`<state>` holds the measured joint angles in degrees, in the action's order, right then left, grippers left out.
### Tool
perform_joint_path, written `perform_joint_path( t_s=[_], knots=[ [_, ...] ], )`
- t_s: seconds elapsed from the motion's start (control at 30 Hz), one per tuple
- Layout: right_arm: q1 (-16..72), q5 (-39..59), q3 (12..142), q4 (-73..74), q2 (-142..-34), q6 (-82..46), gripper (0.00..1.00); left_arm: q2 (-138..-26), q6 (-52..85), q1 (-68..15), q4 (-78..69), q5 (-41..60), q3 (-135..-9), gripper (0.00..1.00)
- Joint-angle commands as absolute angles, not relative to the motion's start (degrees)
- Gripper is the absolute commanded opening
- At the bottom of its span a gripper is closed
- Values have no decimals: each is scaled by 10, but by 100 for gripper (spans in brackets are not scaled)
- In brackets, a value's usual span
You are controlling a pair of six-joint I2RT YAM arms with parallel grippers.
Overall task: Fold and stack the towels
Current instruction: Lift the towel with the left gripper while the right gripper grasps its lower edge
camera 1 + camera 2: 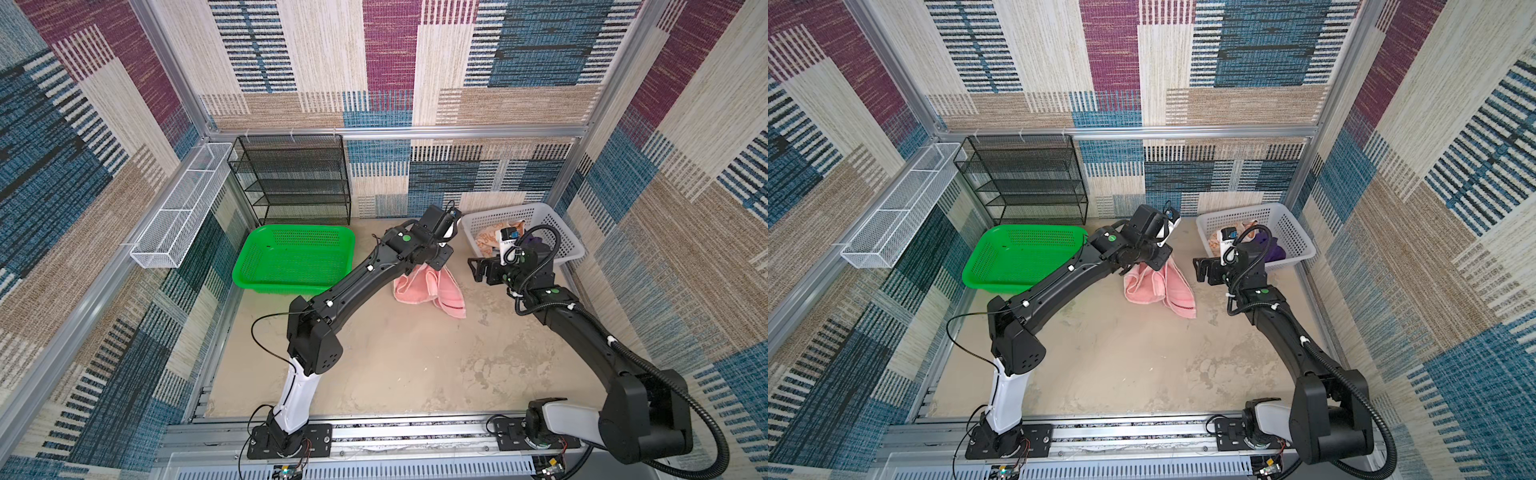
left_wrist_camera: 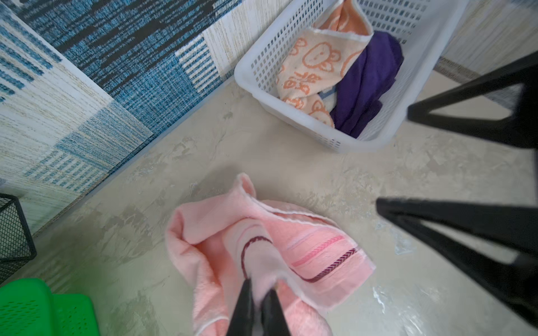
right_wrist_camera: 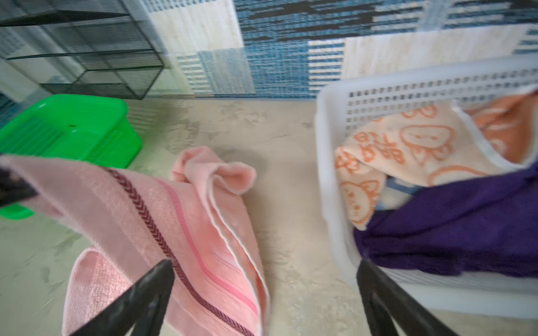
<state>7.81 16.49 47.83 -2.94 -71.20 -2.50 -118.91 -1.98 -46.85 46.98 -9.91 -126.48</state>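
1. The left gripper (image 2: 260,286) is pinching a bunched fold of the pink towel (image 2: 305,247), its jaws closed tight on the cloth.
2. The right gripper (image 3: 265,263) is hanging with its jaws spread wide, holding nothing, between that towel and the white basket (image 3: 329,151).
3. The pink towel is drooping, crumpled, onto the table (image 1: 415,353), with one end raised.
4. The orange towel (image 2: 314,67) and the purple towel (image 2: 366,84) are lying heaped inside the white basket.
5. The green basket (image 1: 291,257) is sitting well apart from them, on the left.
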Motion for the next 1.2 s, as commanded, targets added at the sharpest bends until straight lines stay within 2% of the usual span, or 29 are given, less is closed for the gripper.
perform_joint_path(
  t_s=[0.0,0.17,0.37,0.6,0.83,1.17],
  knots=[
    [111,242,460,58,-688,2,100,-1178,-18,-466,533,-77,-1288,0],
    [169,253,477,64,-690,-2,100,-1181,-10,-463,558,-82,-1310,0],
    [178,194,466,64,-705,-36,99,-1176,-6,-461,561,-77,-1310,0],
    [178,171,439,54,-749,-44,75,-1153,-17,-458,561,-96,-1299,0],
    [178,71,393,37,-754,-76,68,-1136,-12,-443,561,-106,-1279,0],
    [187,92,367,44,-769,-88,65,-1152,0,-438,560,-135,-1246,0]
  ],
)
